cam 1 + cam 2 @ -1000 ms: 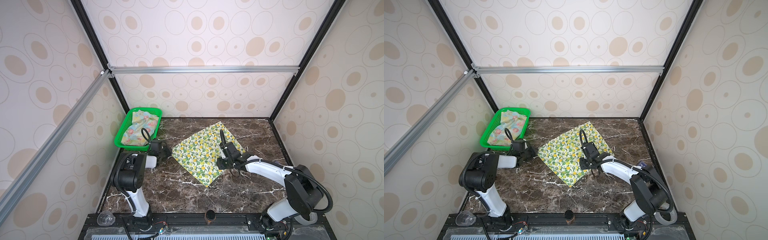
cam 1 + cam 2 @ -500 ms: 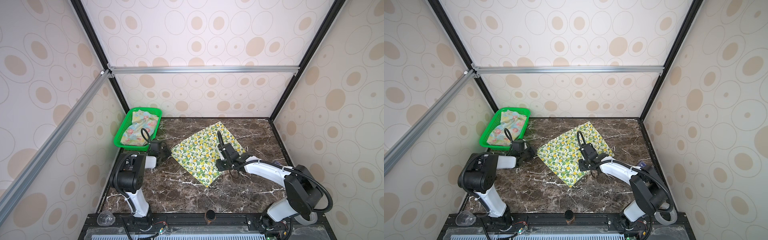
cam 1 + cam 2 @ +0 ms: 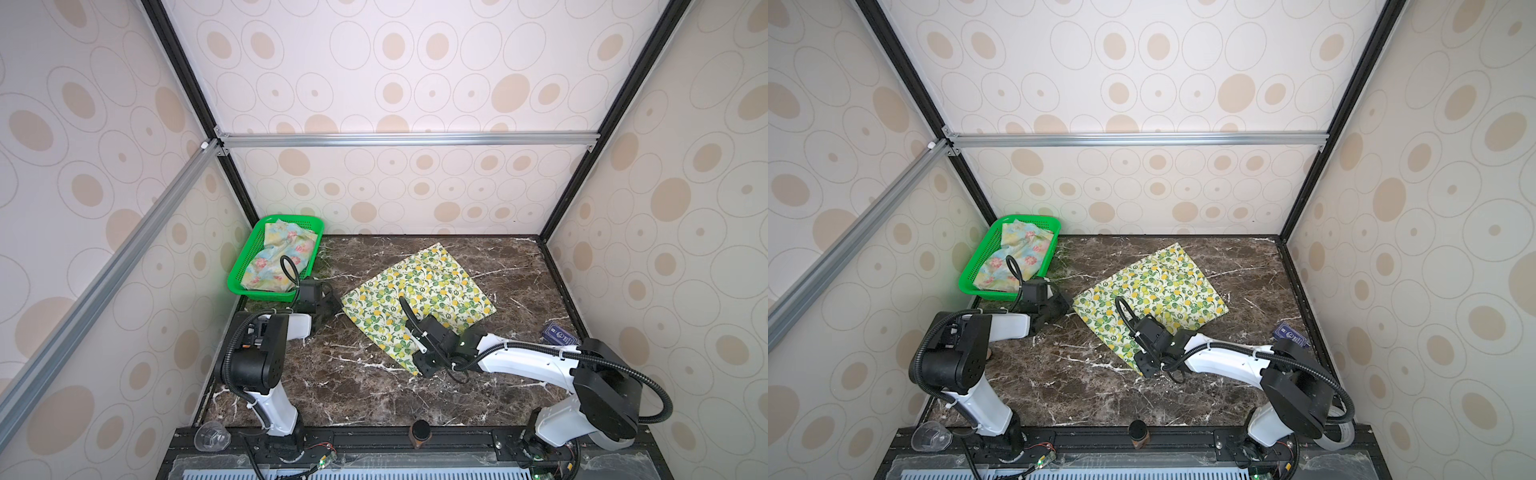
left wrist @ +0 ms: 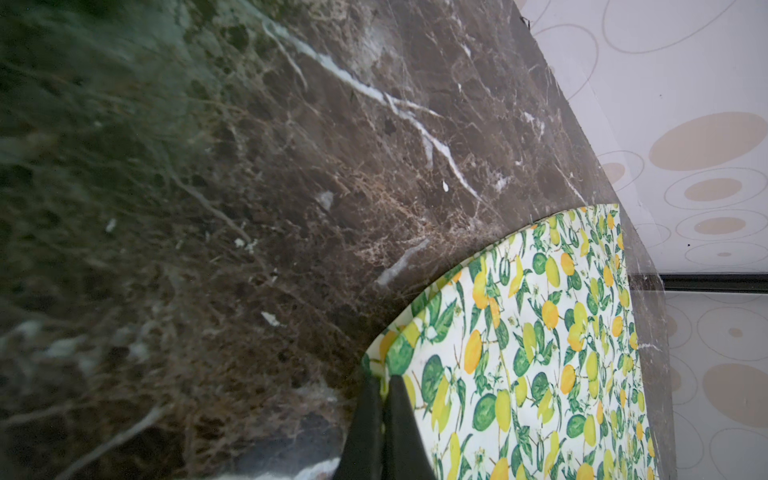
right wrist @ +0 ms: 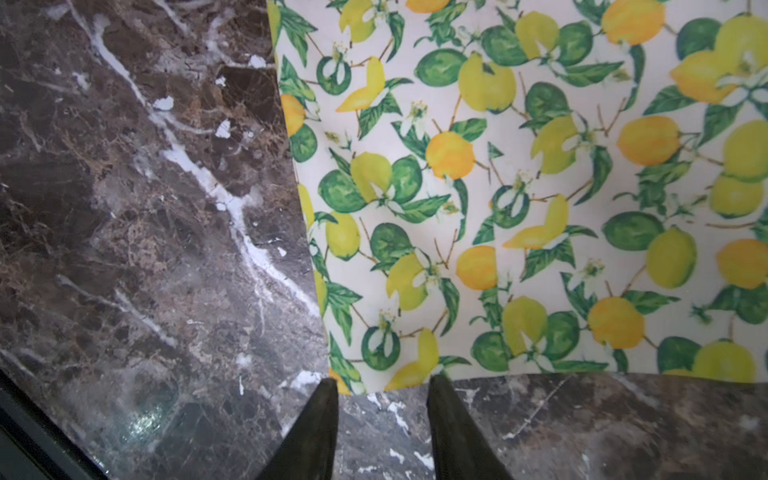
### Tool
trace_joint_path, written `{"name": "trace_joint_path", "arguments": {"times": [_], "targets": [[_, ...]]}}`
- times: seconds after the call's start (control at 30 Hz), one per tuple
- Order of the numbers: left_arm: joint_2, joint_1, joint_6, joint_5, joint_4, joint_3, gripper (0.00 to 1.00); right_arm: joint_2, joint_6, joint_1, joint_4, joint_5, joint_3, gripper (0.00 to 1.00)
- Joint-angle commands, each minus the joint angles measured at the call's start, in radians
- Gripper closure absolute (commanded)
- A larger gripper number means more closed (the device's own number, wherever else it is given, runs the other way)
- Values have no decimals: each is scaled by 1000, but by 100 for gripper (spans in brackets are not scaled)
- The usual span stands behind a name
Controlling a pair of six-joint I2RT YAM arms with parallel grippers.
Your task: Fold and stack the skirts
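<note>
The left hand [image 4: 384, 384] is clamped on a corner of the lemon skirt [image 3: 419, 299]. The right hand [image 5: 382, 390] is apart, with another corner lying between its fingertips.

We count two skirts, the lemon-print skirt [image 3: 419, 299] and the pink-flowered skirt [image 3: 278, 257], one green mesh basket [image 3: 247, 257], two robot arms, the left arm [image 3: 253, 361] and the right arm [image 3: 523, 359], one small dark blue box [image 3: 559, 333], one clear plastic cup [image 3: 212, 436] and one brown cylinder [image 3: 420, 432].
</note>
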Motion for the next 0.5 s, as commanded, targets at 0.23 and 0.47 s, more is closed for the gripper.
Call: {"name": "trace_joint_path", "arguments": {"times": [0.23,0.47], "targets": [[-18,-1,9,-11,-13,-9,100,99,-31,65,0,3,43,69],[-14,-1,7,-1,-3,-13,100,163,-28,70,14,-6,55,68]]}}
